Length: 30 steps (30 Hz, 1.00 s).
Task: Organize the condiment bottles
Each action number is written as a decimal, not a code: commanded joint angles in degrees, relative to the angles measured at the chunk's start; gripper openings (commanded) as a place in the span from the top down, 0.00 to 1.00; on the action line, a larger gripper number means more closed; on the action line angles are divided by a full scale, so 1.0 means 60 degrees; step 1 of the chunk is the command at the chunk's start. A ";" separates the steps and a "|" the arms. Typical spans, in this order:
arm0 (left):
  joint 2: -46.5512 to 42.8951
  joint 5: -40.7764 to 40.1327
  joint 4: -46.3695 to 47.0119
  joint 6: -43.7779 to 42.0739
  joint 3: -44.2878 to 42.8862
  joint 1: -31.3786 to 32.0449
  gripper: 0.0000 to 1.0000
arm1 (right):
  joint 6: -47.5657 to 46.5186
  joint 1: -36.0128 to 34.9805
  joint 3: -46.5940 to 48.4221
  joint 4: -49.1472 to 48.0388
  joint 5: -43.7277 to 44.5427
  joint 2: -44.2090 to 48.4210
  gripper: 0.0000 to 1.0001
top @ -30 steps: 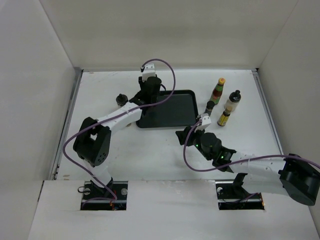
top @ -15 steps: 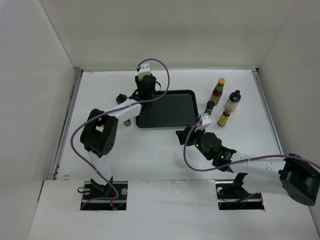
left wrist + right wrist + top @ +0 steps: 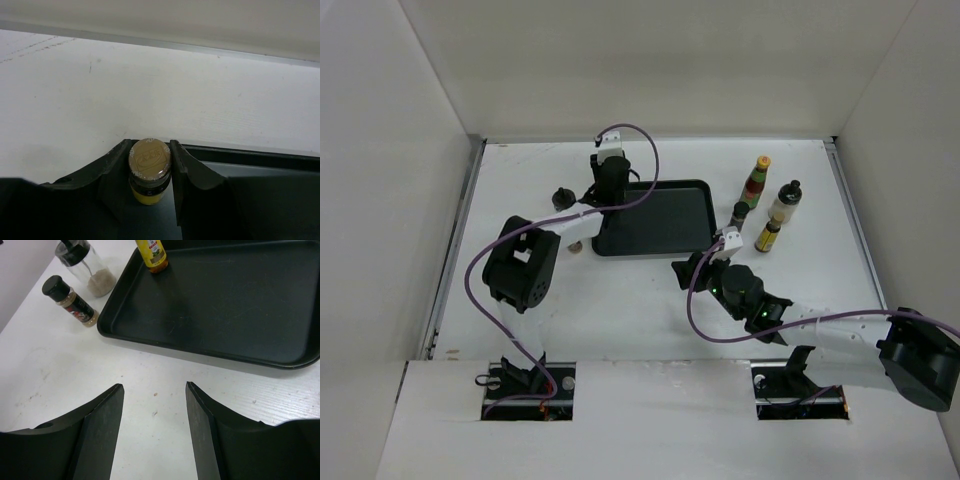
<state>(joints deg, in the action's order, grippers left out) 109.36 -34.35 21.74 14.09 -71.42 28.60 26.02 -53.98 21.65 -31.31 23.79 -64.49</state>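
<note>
Two black-capped bottles, a cream-filled jar [image 3: 86, 266] and a red-labelled shaker [image 3: 72, 302], sit on the table just outside the tray's rim, to the left of the left gripper [image 3: 149, 150]. That gripper is clenched on the slim yellow-labelled bottle [image 3: 149, 175], which is upright between the fingers with its long axis vertical. Its base appears to rest on the floor of the black tray [image 3: 215, 310], in the corner directly beneath the claw, so opening and lifting straight up would probably leave it standing. The right gripper [image 3: 154, 386] hovers released over the table, just short of the tray's near rim. Off to its right, nearer this arm, stand a dark jar [image 3: 740, 214], a red-green bottle [image 3: 756, 181], a second yellow-labelled bottle [image 3: 770, 234] and a cream bottle [image 3: 785, 202].
</note>
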 commanded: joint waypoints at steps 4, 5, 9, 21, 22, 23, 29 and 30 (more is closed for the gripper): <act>-0.0122 -0.0384 0.1504 -0.0297 0.0360 0.0074 0.58 | 0.0131 0.0039 0.0025 -0.0407 0.0063 0.0289 0.41; -0.0136 -0.0384 0.1533 -0.0297 0.0432 0.0074 0.53 | 0.0131 0.0053 0.0010 -0.0407 0.0063 0.0304 0.41; -0.0574 -0.0442 0.1548 -0.0312 0.0667 0.0147 0.33 | 0.0131 0.0053 0.0010 -0.0407 0.0063 0.0333 0.41; -0.5449 -0.1481 0.1021 0.0024 0.3974 0.1099 0.37 | 0.0131 0.0345 -0.0165 -0.0289 0.0093 0.0801 0.40; -0.6019 -0.1627 0.0818 0.0141 0.4515 0.1129 0.42 | 0.0189 0.0390 -0.0195 -0.0275 0.0049 0.0874 0.44; -0.6561 -0.1745 0.0482 0.0302 0.4955 0.1187 0.46 | 0.0204 0.0405 -0.0195 -0.0260 -0.0039 0.0904 0.51; -0.8162 -0.1337 -0.2492 0.1928 0.6218 0.0794 0.41 | 0.0175 0.0361 0.0112 -0.0041 -0.0186 0.0495 0.68; -0.8192 -0.1220 -0.2625 0.2046 0.6350 0.0662 0.39 | 0.0175 0.0361 0.0127 -0.0026 -0.0171 0.0422 0.65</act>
<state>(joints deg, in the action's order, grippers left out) 60.73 -42.92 15.18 20.91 -35.48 34.09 27.03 -51.72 20.69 -31.03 23.38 -60.86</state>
